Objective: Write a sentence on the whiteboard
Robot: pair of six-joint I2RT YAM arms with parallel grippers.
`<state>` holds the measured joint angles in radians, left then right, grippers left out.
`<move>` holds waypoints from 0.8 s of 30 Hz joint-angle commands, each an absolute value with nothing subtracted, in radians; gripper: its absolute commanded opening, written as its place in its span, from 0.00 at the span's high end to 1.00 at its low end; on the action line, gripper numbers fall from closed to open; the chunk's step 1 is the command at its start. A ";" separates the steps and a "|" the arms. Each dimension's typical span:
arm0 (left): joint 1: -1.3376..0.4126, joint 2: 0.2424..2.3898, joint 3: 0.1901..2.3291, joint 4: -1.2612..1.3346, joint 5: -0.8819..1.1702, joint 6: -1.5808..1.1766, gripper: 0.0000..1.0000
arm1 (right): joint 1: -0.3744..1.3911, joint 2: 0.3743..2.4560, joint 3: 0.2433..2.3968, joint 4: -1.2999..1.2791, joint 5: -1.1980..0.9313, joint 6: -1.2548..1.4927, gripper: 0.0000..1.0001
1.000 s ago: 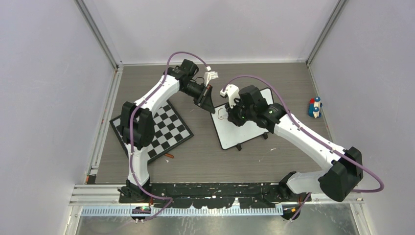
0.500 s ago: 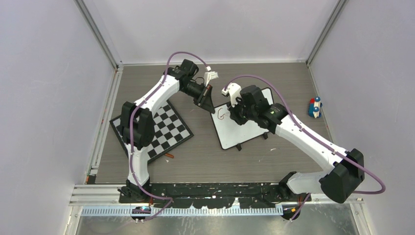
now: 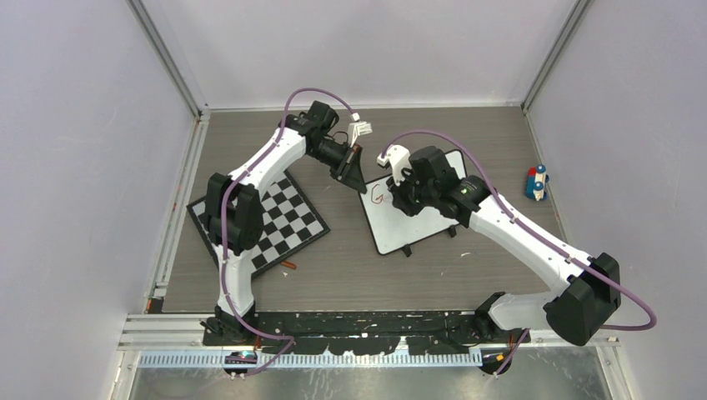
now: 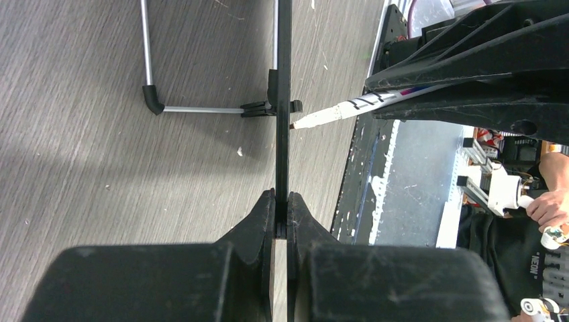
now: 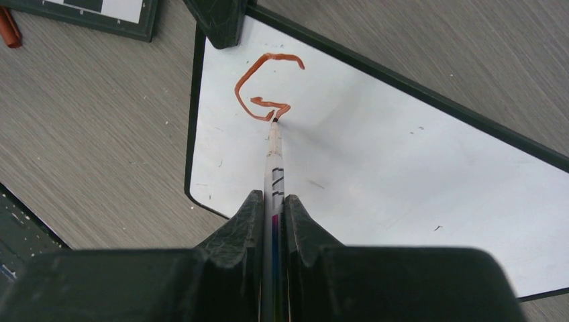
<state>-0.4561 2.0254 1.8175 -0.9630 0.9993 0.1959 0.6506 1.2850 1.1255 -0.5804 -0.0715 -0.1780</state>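
The whiteboard (image 3: 417, 221) stands tilted on the table's middle, its face toward the right arm. It also shows in the right wrist view (image 5: 416, 161) and edge-on in the left wrist view (image 4: 283, 100). My left gripper (image 3: 353, 172) is shut on the board's top left corner (image 4: 282, 208). My right gripper (image 3: 398, 193) is shut on a white marker (image 5: 274, 168), whose tip touches the board. Of the sentence only one red-brown letter "G" (image 5: 265, 84) is written, near the top left corner (image 3: 378, 197). The marker tip also shows in the left wrist view (image 4: 329, 115).
A black-and-white checkerboard (image 3: 267, 218) lies left of the board. A small red cap (image 3: 288, 266) lies by its near corner. A red, white and blue toy (image 3: 536, 182) stands at the right wall. The board's metal stand (image 4: 201, 107) rests on the table behind it.
The right gripper has finished the letter "G" on the board, its curve already there a second ago, and shifted slightly right. The left arm has not moved.
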 commanded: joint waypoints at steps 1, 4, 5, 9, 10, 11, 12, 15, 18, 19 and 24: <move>-0.470 2.037 1.837 -1.008 1.000 0.212 1.00 | 0.644 1.283 1.141 -0.619 -0.105 -0.205 1.00; -0.469 2.037 1.838 -1.008 1.000 0.210 1.00 | 0.645 1.291 1.163 -0.657 -0.118 -0.221 1.00; -0.471 2.037 1.840 -1.009 1.000 0.210 1.00 | 0.645 1.293 1.170 -0.667 -0.121 -0.227 1.00; -0.470 2.035 1.844 -1.011 0.999 0.210 1.00 | 0.645 1.265 1.185 -0.673 -0.129 -0.232 1.00; -0.471 2.035 1.844 -1.011 0.999 0.210 1.00 | 0.646 1.248 1.186 -0.667 -0.133 -0.228 1.00; -0.471 2.034 1.843 -1.011 0.997 0.210 1.00 | 0.645 1.227 1.184 -0.659 -0.145 -0.224 1.00; -0.471 2.033 1.842 -1.010 0.995 0.211 1.00 | 0.645 1.202 1.175 -0.641 -0.146 -0.208 1.00; -0.471 2.031 1.843 -1.012 0.993 0.212 1.00 | 0.645 1.150 1.169 -0.598 -0.122 -0.160 1.00; -0.471 2.037 1.854 -1.021 0.996 0.216 1.00 | 0.643 1.167 1.194 -0.622 -0.100 -0.190 1.00; -0.471 2.040 1.859 -1.025 0.999 0.217 1.00 | 0.644 1.168 1.187 -0.613 -0.079 -0.199 1.00; -0.472 2.039 1.860 -1.028 0.998 0.219 1.00 | 0.642 1.196 1.183 -0.560 -0.012 -0.182 1.00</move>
<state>-0.4629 2.0308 1.8347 -0.9813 1.0031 0.1978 0.6460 1.1774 1.1584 -0.6254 -0.0704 -0.1864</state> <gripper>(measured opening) 0.040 0.176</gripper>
